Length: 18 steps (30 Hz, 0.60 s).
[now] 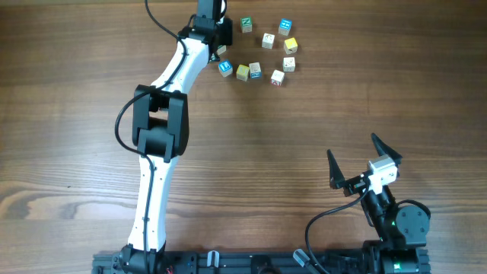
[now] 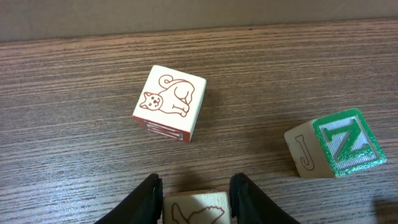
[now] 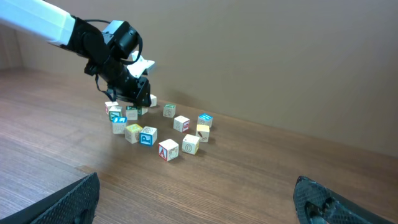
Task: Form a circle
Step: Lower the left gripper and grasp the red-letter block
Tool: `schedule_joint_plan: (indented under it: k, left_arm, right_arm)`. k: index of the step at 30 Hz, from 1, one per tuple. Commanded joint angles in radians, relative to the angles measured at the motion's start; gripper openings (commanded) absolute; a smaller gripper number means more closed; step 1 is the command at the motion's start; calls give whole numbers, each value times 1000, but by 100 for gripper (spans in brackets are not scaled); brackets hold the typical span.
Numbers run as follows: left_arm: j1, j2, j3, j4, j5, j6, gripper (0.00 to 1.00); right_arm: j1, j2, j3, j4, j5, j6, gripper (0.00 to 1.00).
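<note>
Wooden table (image 1: 76, 114) carried everything. L arm (image 1: 156, 129) stretched across it to the far side, where the ring of letter cubes (image 1: 268, 39) lay, far-centre and somewhat R of that arm's base. R gripper (image 1: 352, 146) sat by its own base, well apart from the cubes, jaws spread wide, holding nothing. L gripper (image 2: 196, 190) was at the ring's upper-L edge, jaws drawn narrow w/ fingers (image 2: 149, 202) against both sides of an animal-print cube (image 2: 194, 210). It looked like a grip, tho the frame cut off the cube's lower part. Cat cube (image 2: 169, 102) sat just ahead of it and green Z cube (image 2: 336, 146) off to the R, both apart. Step in hand, prob.: seating this cube in the ring's gap. To do it well: squeeze square on flat faces, travel low, set down w/o nudging neighbours, release straight up. In the overhead view the ring seemed wider L-R than deep, so its long axis ran across the table, w/ its loosest side toward upper L.
</note>
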Motion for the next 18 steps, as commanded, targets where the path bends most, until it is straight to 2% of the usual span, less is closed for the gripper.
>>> schedule_joint_plan:
  k: [1,7,9,11,13,18]
  left_arm:
    - [-1,22,15,6,-6,2,39]
    - [-1,20,16,3,-6,2,53]
    - [-1,18,16,2,-6,2,40]
    - [-1,16,16,3,-6,2,40]
    - [-1,4,16,3,-6,2,25]
    - [-1,-48,16,2,-6,2,24]
  right_arm:
    - [2,-7,-1,3,3,-10,100]
    - [2,-7,-1,3,3,-10,100]
    - [2,-7,-1,3,3,-10,99]
    - [2,-7,-1,3,3,-10,100]
    - [2,-7,-1,3,3,-10,100]
    - [2,-7,-1,3,3,-10,100]
